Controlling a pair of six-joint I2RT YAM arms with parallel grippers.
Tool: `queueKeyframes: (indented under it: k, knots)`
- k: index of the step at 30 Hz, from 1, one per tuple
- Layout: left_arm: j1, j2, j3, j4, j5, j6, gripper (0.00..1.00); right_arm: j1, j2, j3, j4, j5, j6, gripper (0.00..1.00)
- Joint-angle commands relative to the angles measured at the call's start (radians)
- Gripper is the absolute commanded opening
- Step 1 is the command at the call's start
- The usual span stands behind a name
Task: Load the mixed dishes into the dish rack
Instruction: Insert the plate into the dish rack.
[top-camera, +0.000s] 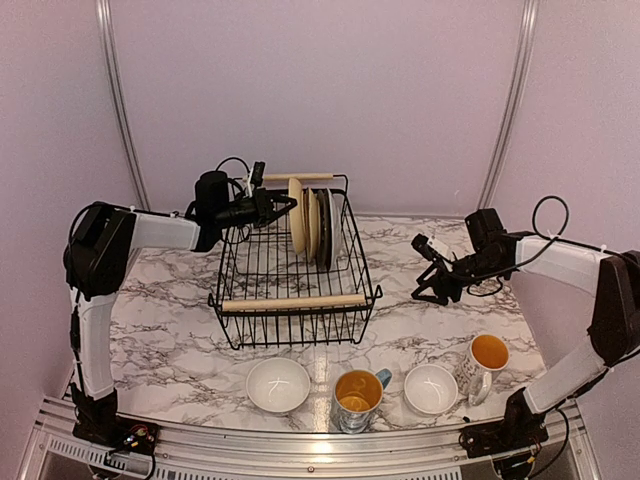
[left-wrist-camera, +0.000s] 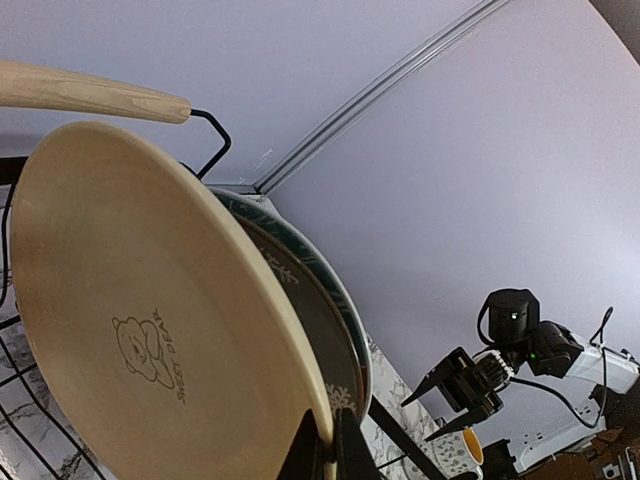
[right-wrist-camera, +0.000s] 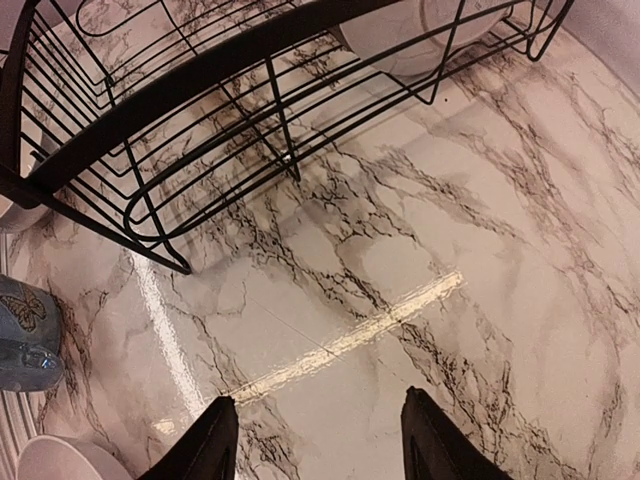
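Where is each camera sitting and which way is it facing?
Top external: above, behind the robot, looking down at table, dish rack, both arms.
Left wrist: past the left hand, pinching the cream plate, toward the right arm.
Right wrist: down at the table past the open right hand.
All share the dish rack.

**A Pale Purple Room With a Marble Table**

The back wall (top-camera: 320, 90) is plain and pale purple. It fills the top of the view from above. Two thin silver poles, one at the upper left (top-camera: 118, 100) and one at the upper right (top-camera: 510, 100), run down the wall and lean in toward each other. The side walls are the same soft color.

The table (top-camera: 170, 340) is white with dark grey wiggly lines, like marble. It is shiny. In the right wrist view a bright stripe of light (right-wrist-camera: 350, 335) lies across it. A silver metal rail (top-camera: 300, 455) runs along the bottom edge.
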Motion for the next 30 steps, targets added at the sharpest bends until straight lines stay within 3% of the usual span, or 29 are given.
queueKeyframes:
  k: [1, 11, 18, 24, 30]
  knots:
    - [0.002, 0.027, 0.02, -0.069, -0.069, 0.061, 0.0, -0.005, 0.01, 0.006, -0.014, -0.014, -0.012, 0.54]
    - [-0.001, 0.086, 0.078, -0.158, -0.107, 0.085, 0.0, -0.005, 0.025, 0.009, -0.017, -0.015, -0.013, 0.54]
    - [-0.016, 0.056, 0.103, -0.3, -0.27, 0.155, 0.01, -0.006, 0.041, 0.015, -0.023, -0.021, -0.014, 0.54]
    - [-0.024, 0.029, 0.11, -0.345, -0.347, 0.179, 0.14, -0.006, 0.044, 0.018, -0.027, -0.029, -0.011, 0.54]
    - [-0.029, -0.018, 0.113, -0.409, -0.387, 0.224, 0.34, -0.006, 0.044, 0.02, -0.031, -0.033, -0.012, 0.55]
